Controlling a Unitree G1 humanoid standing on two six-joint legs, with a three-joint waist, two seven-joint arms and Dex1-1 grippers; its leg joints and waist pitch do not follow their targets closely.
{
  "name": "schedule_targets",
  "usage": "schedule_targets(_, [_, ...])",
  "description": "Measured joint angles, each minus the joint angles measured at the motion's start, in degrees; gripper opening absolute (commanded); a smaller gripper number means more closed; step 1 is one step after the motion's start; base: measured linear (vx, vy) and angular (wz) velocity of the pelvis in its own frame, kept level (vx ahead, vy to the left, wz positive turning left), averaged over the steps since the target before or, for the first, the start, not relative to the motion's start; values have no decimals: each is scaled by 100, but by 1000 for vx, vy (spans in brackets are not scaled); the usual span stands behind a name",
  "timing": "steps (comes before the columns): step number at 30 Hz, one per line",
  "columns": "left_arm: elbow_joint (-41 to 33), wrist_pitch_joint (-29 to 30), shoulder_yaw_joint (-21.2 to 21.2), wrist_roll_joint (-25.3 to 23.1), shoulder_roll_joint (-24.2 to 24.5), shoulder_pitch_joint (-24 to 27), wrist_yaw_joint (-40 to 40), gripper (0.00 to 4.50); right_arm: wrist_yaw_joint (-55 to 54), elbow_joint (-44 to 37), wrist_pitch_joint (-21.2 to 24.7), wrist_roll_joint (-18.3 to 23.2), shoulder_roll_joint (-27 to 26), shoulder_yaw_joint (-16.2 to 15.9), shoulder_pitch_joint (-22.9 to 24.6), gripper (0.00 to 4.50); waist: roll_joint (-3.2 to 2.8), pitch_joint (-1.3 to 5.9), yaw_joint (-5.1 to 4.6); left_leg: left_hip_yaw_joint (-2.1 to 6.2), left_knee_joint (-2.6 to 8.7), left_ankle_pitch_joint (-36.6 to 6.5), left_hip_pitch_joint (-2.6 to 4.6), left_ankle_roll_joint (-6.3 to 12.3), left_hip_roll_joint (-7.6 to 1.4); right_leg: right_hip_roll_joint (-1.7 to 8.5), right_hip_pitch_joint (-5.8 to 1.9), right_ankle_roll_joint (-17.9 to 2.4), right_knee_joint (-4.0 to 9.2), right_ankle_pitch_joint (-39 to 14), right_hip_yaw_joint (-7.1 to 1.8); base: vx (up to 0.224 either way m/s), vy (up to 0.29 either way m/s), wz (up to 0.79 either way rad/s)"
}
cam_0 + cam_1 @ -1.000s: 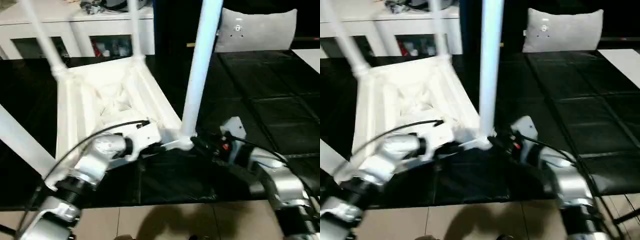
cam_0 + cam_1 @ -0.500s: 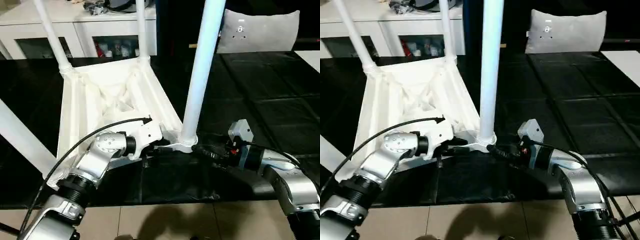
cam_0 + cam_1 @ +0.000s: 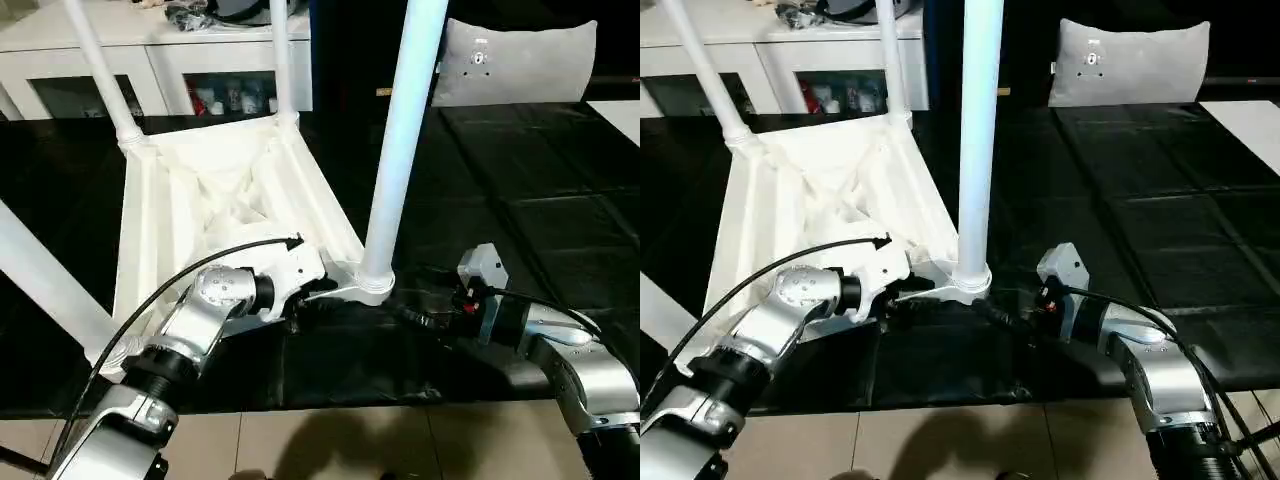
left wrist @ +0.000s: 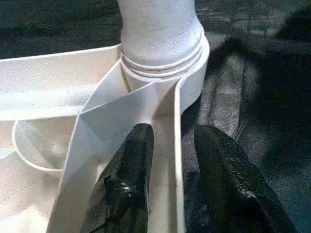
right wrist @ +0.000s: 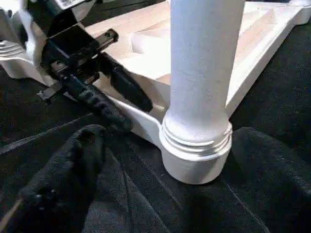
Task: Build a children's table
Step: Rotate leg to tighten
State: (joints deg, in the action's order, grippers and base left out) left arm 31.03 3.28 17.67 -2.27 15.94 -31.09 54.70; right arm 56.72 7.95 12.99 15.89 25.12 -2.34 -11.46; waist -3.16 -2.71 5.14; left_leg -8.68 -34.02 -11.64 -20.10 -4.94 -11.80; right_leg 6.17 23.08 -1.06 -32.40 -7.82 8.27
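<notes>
The white children's table lies upside down on the black surface, its ribbed top (image 3: 200, 190) facing up. All four legs stand in their corner sockets; the nearest leg (image 3: 400, 140) rises at the middle. My left gripper (image 4: 170, 141) is open and straddles the top's thin rim just beside that leg's socket (image 4: 165, 63), one finger (image 4: 138, 145) inside and one outside. My right gripper (image 3: 418, 300) is open wide and sits to the right of the socket (image 5: 194, 150), a little away from it, holding nothing.
A white cabinet (image 3: 180, 60) with glass doors stands behind the table. A grey cushion (image 3: 515, 60) leans at the back right. The black surface (image 3: 520, 200) stretches to the right, and its front edge meets tiled floor (image 3: 350, 445).
Both grippers have opened. My right gripper let go at the leg's base and drew back to the right. My left gripper's fingers loosened around the rim. The camera also shifted a little.
</notes>
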Motion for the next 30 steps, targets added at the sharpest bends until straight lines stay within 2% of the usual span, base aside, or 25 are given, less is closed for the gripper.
schedule_targets(1, [24, -1, -21, 21, -13, -3, 0, 128, 1, 0, 0, 0, 5, -10, 6, 450, 0, 0, 0, 0, 0, 0, 1, 0, 0, 0, -1, 0, 0, 0, 0, 0, 0, 0])
schedule_targets(5, [115, -77, -93, 44, -56, -5, -12, 118, 12, 0, -6, -1, 11, -31, 10, 450, -2, 1, -1, 0, -1, 0, 2, 0, 0, 0, -2, 0, 0, 0, 1, 0, 0, 0])
schedule_targets(6, [130, -99, -100, 45, -58, -6, -20, 90, 14, 0, -8, -1, 11, -31, 10, 450, -2, 1, 0, 0, -1, 0, 2, 0, 0, 0, -2, 0, 0, 0, 1, 0, 0, 0])
schedule_targets(16, [152, -211, -2, -11, -5, -14, 19, 2, 90, 0, -114, -5, 48, -45, 10, 450, -2, 3, -4, 0, -2, 1, 5, 1, 0, 0, -4, 1, 0, 0, 1, 0, 0, 0])
schedule_targets(27, [120, -248, 222, -235, 139, -136, 54, 2, 115, 14, -136, -39, 103, -47, 8, 450, -5, 16, -24, 1, -4, 1, 9, 1, -3, 0, -8, 1, 0, 0, 7, 0, 0, 0])
schedule_targets(28, [120, -227, 221, -235, 139, -142, 49, 43, 118, 14, -136, -39, 103, -47, 8, 450, -5, 16, -25, 1, -4, 1, 10, 1, -3, 0, -8, 1, 0, 0, 7, 0, 0, 0])
schedule_targets(30, [127, -197, 232, -255, 141, -153, 30, 54, 130, 14, -136, -39, 104, -49, 8, 450, -6, 17, -28, 1, -5, 1, 10, 1, -3, 0, -8, 1, 0, 0, 8, 0, 0, 0])
